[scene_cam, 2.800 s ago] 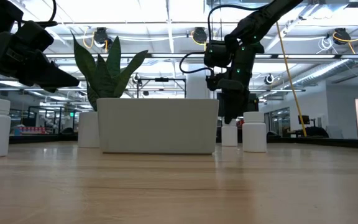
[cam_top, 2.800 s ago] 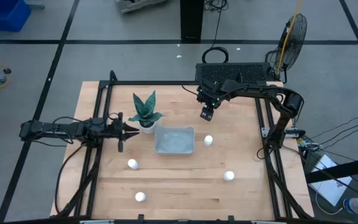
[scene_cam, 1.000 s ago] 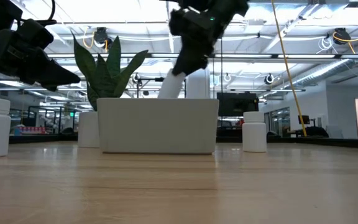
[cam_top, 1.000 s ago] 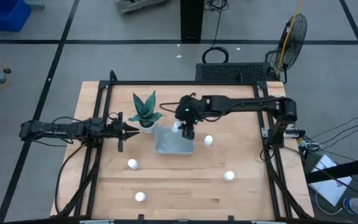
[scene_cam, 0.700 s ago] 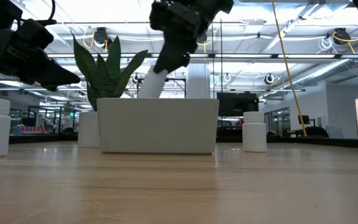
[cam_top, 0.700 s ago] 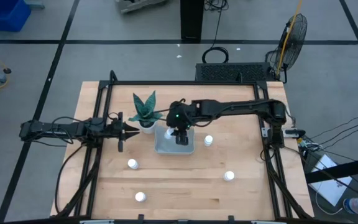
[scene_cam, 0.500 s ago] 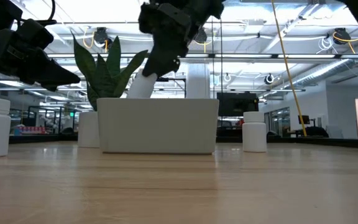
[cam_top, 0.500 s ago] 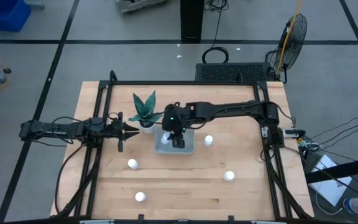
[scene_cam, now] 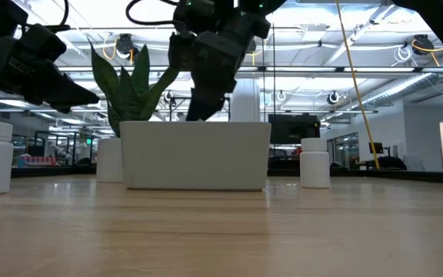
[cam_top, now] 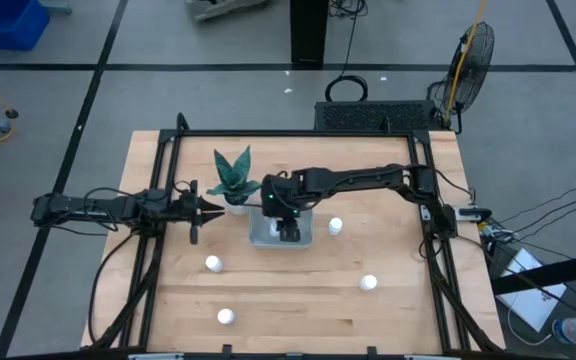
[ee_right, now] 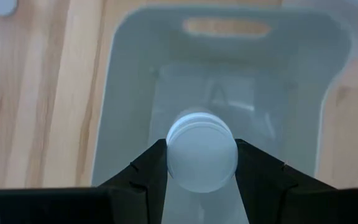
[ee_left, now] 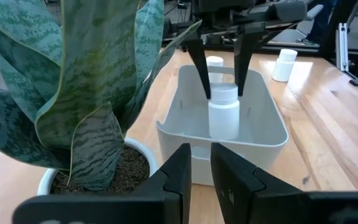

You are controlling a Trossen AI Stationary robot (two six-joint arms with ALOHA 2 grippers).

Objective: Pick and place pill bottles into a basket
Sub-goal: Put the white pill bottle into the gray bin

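Note:
The pale grey-blue basket (cam_top: 258, 232) stands mid-table beside the white plant pot. My right gripper (cam_top: 286, 230) reaches down into the basket, shut on a white pill bottle (ee_left: 224, 115); the bottle is upright and its bottom is hidden behind the basket's near wall (ee_left: 229, 144). Three more bottles stand on the table (cam_top: 335, 226), (cam_top: 213, 264), (cam_top: 368, 283), and another (cam_top: 226, 316) near the front edge. My left gripper (cam_top: 216, 210) is slightly open and empty, held above the table left of the plant pot. My right gripper pinches the bottle's round cap (ee_right: 202, 149) between its two fingers, one on each side (ee_left: 199, 68). The fingers come from above, pointing down. The bottle hangs upright inside the basket; whether its bottom rests on the basket floor, I cannot tell.
A white pot with a green spiky plant (cam_top: 233, 180) stands against the basket's far left corner, between my two grippers. A black frame (cam_top: 158, 200) runs along the table's edges. Bare wood lies near the front edge, around the loose bottles.
My right gripper has carried the bottle toward the table's left and near edges over the basket, then down into it. The bottle, tilted above the basket's rim before, is now upright and sunk below the rim.

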